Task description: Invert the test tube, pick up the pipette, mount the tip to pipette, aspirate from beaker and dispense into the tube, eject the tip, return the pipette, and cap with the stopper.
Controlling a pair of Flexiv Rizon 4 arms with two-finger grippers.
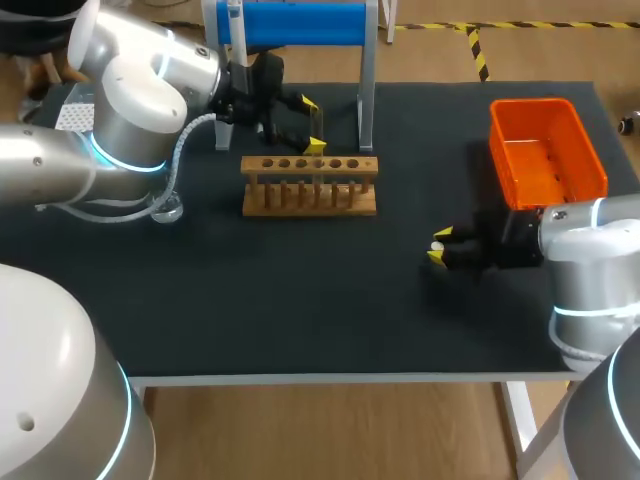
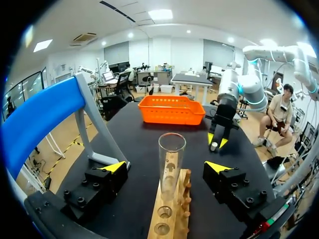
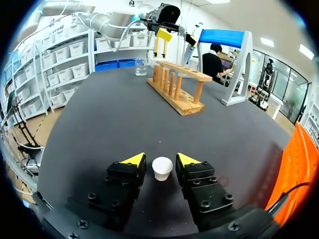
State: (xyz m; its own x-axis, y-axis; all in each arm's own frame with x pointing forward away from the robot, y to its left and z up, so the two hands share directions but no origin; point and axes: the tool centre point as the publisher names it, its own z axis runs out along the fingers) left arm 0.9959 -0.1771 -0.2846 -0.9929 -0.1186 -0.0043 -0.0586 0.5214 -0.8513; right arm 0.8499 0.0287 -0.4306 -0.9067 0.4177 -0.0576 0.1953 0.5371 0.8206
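Left gripper [image 2: 166, 166] gapes around one test tube [image 2: 172, 145], right gripper [image 3: 160, 160] around one stopper [image 3: 162, 169].

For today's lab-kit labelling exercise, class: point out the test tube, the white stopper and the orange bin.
test tube [image 2: 171, 167]: left wrist view, on its glass wall, mid-height.
white stopper [image 3: 162, 166]: right wrist view, on its top face.
orange bin [image 1: 545, 160]: head view, on its bare floor.

An orange bin [image 1: 530, 105] sits at the far right of the dark tabletop [image 1: 300, 300], with a wooden rack [image 1: 310, 207] mid-table, just before a blue-topped stand [image 1: 300, 25].
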